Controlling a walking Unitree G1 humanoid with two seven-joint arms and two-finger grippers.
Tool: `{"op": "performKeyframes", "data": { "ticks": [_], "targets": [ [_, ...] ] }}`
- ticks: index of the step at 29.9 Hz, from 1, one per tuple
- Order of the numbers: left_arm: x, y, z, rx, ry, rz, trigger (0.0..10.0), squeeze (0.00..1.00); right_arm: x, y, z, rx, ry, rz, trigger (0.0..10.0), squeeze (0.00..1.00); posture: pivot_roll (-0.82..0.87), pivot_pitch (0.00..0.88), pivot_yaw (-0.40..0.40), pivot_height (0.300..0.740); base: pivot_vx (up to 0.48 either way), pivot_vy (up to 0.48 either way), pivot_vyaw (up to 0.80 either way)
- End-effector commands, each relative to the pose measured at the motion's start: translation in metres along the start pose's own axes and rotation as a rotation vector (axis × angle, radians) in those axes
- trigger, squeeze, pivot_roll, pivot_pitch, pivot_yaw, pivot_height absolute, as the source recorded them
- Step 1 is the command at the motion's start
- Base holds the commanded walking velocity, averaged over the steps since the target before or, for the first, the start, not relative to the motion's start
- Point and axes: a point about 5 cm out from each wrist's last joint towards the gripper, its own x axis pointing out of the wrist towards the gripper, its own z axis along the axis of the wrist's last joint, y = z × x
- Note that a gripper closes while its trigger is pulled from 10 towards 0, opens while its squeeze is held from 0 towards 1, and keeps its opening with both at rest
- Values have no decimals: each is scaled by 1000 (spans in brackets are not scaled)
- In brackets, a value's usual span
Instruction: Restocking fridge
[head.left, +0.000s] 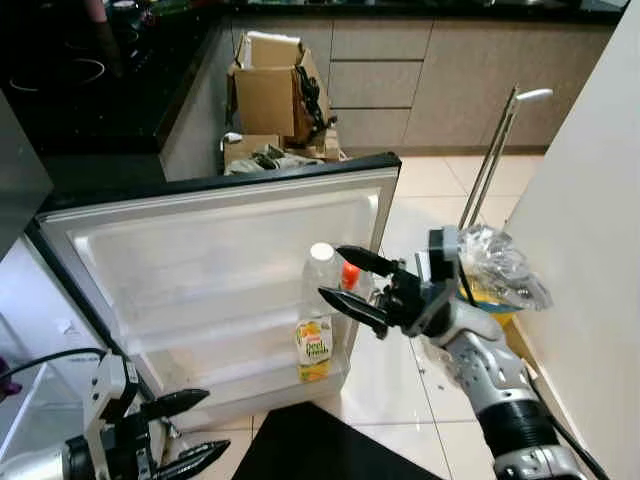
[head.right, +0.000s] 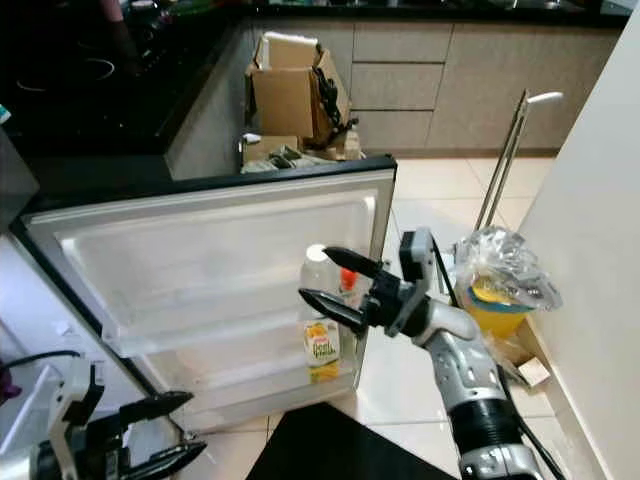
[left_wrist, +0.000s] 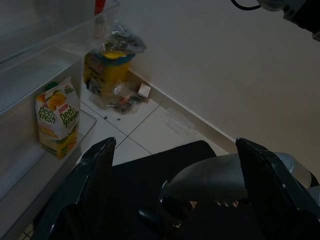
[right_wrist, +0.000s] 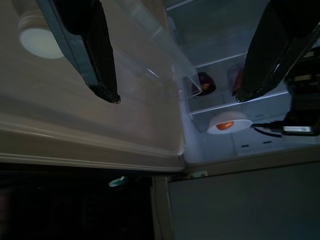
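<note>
right gripper (head.left: 350, 283) spread wide, just beside the bottle (head.left: 320, 275) and juice carton (head.left: 314, 350) on the fridge door (head.left: 200, 250) shelves; left gripper (head.left: 185, 432) spread, low.

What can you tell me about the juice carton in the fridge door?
The juice carton is a small yellow and green box with orange fruit art and a "peel fresh" label, cardboard by its look. It stands upright in the lowest shelf of the open fridge door, at the outer end, below a clear bottle with a white cap. The open right gripper hovers above it, not touching.
</note>
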Motion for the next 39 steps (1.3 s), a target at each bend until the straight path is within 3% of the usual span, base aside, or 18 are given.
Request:
{"op": "performKeyframes", "data": {
  "ticks": [1, 2, 3, 4, 7, 8, 11, 17, 20, 21, 22, 24, 25, 26, 28, 30, 35, 39],
  "targets": [
    [-3, 0, -1, 2, 18, 2, 10000, 0, -9, 9, -3, 41, 24, 62, 10000, 0, 17, 48, -39, 740, 0, 0, 0],
    [-4, 0, -1, 2, 17, 4, 10000, 0, -26, 15, -15, 86, 94, 73, 10000, 0, 16, 43, -40, 740, 0, 0, 0],
    [-4, 0, -1, 2, 17, 4, 10000, 0, -26, 15, -15, 86, 94, 73, 10000, 0, 16, 43, -40, 740, 0, 0, 0],
    [-4, 1, -1, 1, 17, 5, 10000, 0, -42, 18, -28, 126, 156, 56, 10000, 0, 15, 41, -41, 740, 0, 0, 0],
    [-2, 2, -5, -7, 16, 12, 10000, 0, -84, 19, -63, 242, 269, -120, 10000, 0, 12, 36, -38, 740, 0, 0, 0],
    [-2, 2, -5, -7, 16, 12, 10000, 0, -84, 19, -63, 242, 269, -120, 10000, 0, 12, 36, -38, 740, 0, 0, 0],
    [1, 0, -11, -24, 17, 5, 10000, 0, -113, 28, -84, 368, 313, -247, 10000, 0, 8, 34, -39, 740, 0, 0, 0],
    [6, -1, -16, -41, 17, -4, 10000, 0, -134, 38, -104, 444, 387, -359, 10000, 0, 4, 33, -39, 740, 0, 0, 0],
    [13, -2, -38, -99, 56, 10, 10000, 0, -164, 46, -134, 477, 559, -637, 10000, 0, 0, 29, -39, 740, 0, 0, 0],
    [13, -2, -38, -99, 56, 10, 10000, 0, -164, 46, -134, 477, 559, -637, 10000, 0, 0, 29, -39, 740, 0, 0, 0],
    [16, -2, -48, -120, 72, 24, 10000, 0, -173, 47, -141, 469, 620, -734, 10000, 0, 1, 27, -39, 740, 0, 0, 0],
    [16, -2, -48, -120, 72, 24, 10000, 0, -173, 47, -141, 469, 620, -734, 10000, 0, 1, 27, -39, 740, 0, 0, 0],
    [19, 1, -59, -140, 87, 67, 10000, 0, -183, 51, -148, 466, 688, -834, 10000, 0, 0, 25, -38, 740, 0, 0, 0],
    [19, 1, -59, -140, 87, 67, 10000, 0, -183, 51, -148, 466, 688, -834, 10000, 0, 0, 25, -38, 740, 0, 0, 0],
    [28, 4, -87, -188, 120, 170, 10000, 0, -205, 58, -158, 385, 861, -1044, 10000, 0, -5, 20, -39, 740, 0, 0, 0],
    [36, 5, -113, -260, 142, 280, 10000, 0, -225, 68, -163, 347, 967, -1214, 10000, 0, -7, 17, -41, 740, 0, 0, 0],
    [41, 4, -134, -329, 174, 386, 10000, 0, -233, 80, -169, 348, 1039, -1269, 10000, 0, -7, 17, -41, 740, 0, 0, 0],
    [46, 6, -169, -439, 294, 669, 10000, 0, -239, 102, -182, 341, 1190, -1292, 10000, 0, -12, 11, -51, 740, 0, 0, 0]
  ]
}}
